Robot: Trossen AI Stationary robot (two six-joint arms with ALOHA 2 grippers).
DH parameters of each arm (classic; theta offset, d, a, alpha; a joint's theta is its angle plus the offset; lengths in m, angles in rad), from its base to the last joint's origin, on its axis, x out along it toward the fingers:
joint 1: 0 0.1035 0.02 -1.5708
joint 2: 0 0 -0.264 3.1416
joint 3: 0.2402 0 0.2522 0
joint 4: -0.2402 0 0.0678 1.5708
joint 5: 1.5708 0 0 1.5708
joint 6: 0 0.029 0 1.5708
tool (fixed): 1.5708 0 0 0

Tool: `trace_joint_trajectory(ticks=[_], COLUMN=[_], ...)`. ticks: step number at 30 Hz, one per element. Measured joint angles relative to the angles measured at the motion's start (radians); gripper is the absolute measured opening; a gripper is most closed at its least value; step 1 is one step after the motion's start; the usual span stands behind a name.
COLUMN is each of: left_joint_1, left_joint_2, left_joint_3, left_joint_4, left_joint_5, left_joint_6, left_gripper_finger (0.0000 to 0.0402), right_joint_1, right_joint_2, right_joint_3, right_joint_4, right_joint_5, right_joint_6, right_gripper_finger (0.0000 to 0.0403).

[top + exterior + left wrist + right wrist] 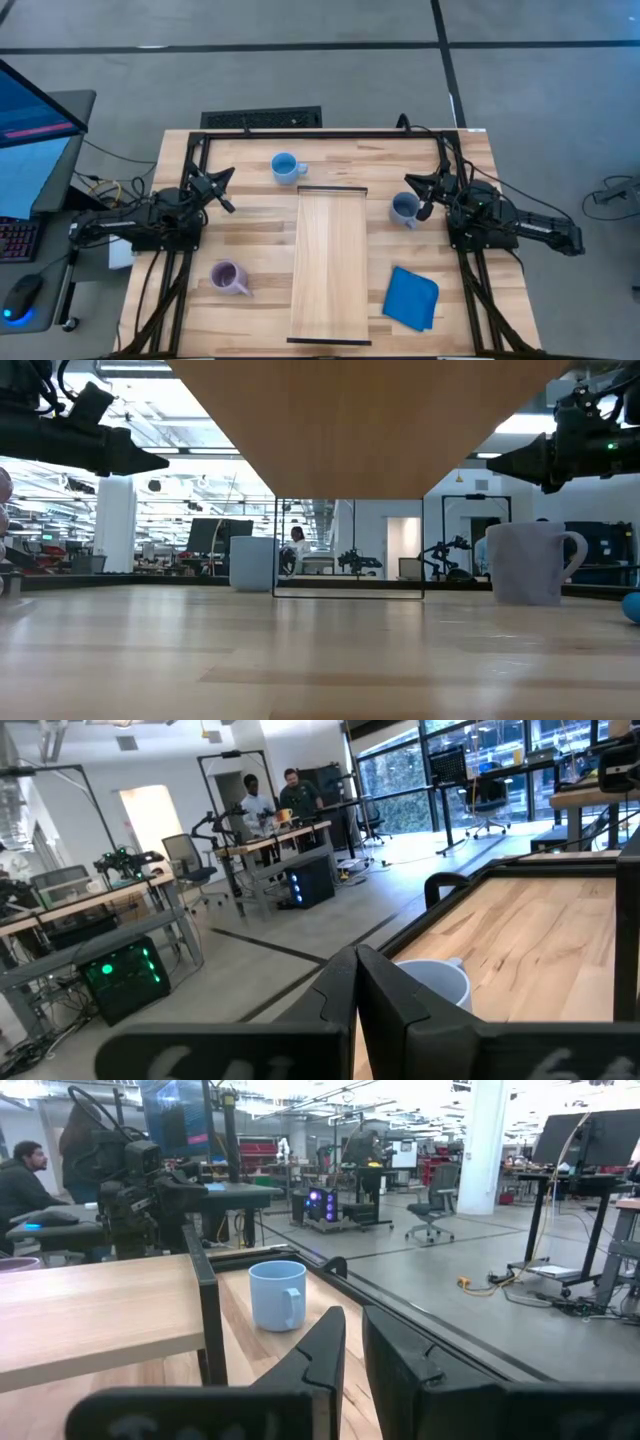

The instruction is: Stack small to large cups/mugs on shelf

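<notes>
Resting apart, the left hand (224, 180) and right hand (415, 182) were nearly closed and empty; purple mug (229, 277), bright blue mug (286, 167) and grey-blue mug (404, 208) stood on the tabletop (255, 225) around the bare shelf (330, 260), whose raised edge might knock a carried mug

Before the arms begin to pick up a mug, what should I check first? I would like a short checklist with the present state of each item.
1. Long light-wood shelf board free of mugs: ok.
2. Pale purple mug upright on the table, on the left arm's side: ok.
3. Grey-blue mug upright beside the right gripper: ok.
4. Bright light blue mug upright near the far edge: ok.
5. Left gripper holds nothing, fingers nearly together: ok.
6. Flat blue cloth lies off the shelf board, clear of the mugs: ok.
</notes>
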Motion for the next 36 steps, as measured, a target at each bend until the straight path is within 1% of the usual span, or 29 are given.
trace_joint_trajectory(ticks=[21, 30, 36], left_joint_1=[0.0, 0.0, 0.0], left_joint_2=[0.0, 0.0, 0.0], left_joint_3=[0.0, 0.0, 0.0], left_joint_4=[0.0, 0.0, 0.0], left_joint_5=[0.0, 0.0, 0.0], left_joint_6=[-0.005, -0.159, -0.205], left_gripper_finger=[0.0, 0.0, 0.0], right_joint_1=[0.0, 0.0, 0.0], right_joint_2=[0.0, 0.0, 0.0], right_joint_3=[0.0, 0.0, 0.0], right_joint_4=[0.0, 0.0, 0.017], right_joint_5=[0.0, 0.0, 0.0], right_joint_6=[0.0, 0.002, 0.135], right_gripper_finger=[0.0064, 0.0064, 0.0064])
